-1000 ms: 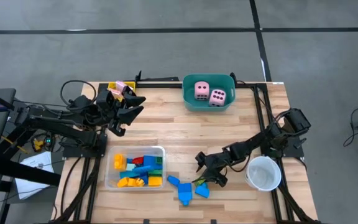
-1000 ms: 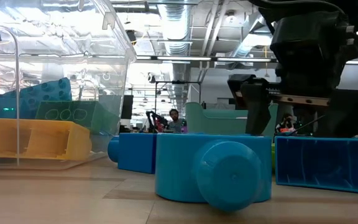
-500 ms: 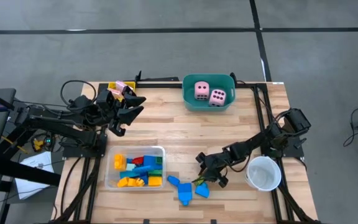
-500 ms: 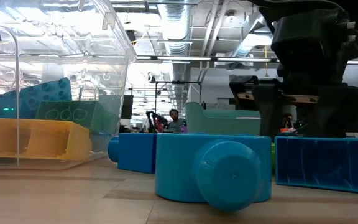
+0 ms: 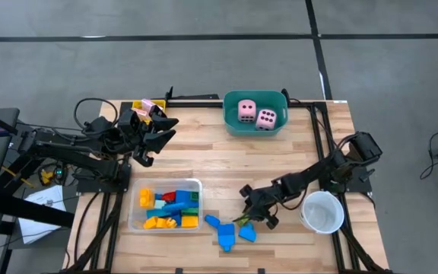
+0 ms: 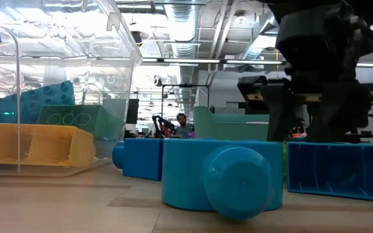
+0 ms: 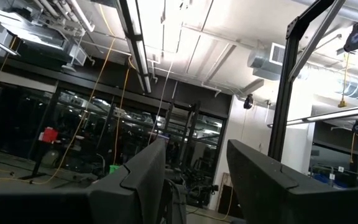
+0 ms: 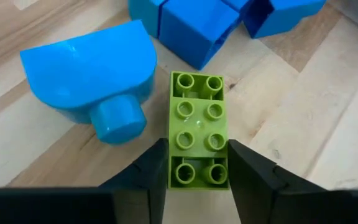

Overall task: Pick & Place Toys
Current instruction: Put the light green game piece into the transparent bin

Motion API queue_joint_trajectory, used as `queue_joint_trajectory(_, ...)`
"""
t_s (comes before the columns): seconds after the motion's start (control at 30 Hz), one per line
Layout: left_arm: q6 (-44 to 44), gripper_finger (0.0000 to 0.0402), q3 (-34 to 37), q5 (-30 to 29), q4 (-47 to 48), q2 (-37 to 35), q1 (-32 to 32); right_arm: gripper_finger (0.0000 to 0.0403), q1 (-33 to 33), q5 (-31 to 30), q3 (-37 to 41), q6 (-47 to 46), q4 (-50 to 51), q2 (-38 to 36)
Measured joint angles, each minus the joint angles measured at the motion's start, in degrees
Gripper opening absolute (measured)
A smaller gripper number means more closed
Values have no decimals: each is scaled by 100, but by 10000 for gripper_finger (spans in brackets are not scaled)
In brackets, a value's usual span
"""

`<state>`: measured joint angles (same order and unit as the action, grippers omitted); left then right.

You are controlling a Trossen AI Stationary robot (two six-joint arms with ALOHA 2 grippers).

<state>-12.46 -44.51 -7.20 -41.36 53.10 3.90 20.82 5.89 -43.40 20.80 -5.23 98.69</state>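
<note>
A green studded brick (image 8: 196, 130) lies on the table near the front edge, beside a rounded blue piece (image 8: 95, 68) and blue blocks (image 8: 197, 28). My right gripper (image 8: 196, 180) is shut on it; from above it shows low at the front (image 5: 248, 217). My left gripper (image 5: 166, 128) hangs raised over the table's far left, open, with nothing between its fingers (image 7: 194, 168). Two pink dice (image 5: 255, 114) sit in the teal tub (image 5: 230, 125). Several coloured blocks (image 5: 169, 207) lie in the clear tray (image 5: 134, 186). My right gripper pinches the green brick's two long sides (image 8: 174, 168) between its two fingers, at the brick's end nearest the wrist. The fingers slant down from the table's right side and point along the brick. The brick lies flat on the table, studs up.
A white cup (image 5: 322, 211) stands at the front right, close to the right arm. A yellow tray (image 5: 139, 104) with pink cards (image 5: 149, 104) sits at the far left corner. In the low view a big blue piece (image 6: 222, 178) fills the foreground. Bare wood spans the table's middle.
My right gripper has shut its fingers in on the green brick's sides while staying in place. The brick and the blue pieces lie where they were.
</note>
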Motion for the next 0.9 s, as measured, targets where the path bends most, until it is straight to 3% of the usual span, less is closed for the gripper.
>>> queue_joint_trajectory(0.27, -1, 168, 0, 0, 112, 0, 0, 126, -72, -601, -68, 17, 496, -811)
queue_joint_trajectory(0.57, -383, 174, 0, -13, 787, 112, 2, 126, -515, -1994, -78, 19, 658, -2151)
queue_joint_trajectory(0.9, -1153, 197, 2, -352, 782, 938, 4, 126, -1041, -3110, -1089, 510, 1269, -2559)
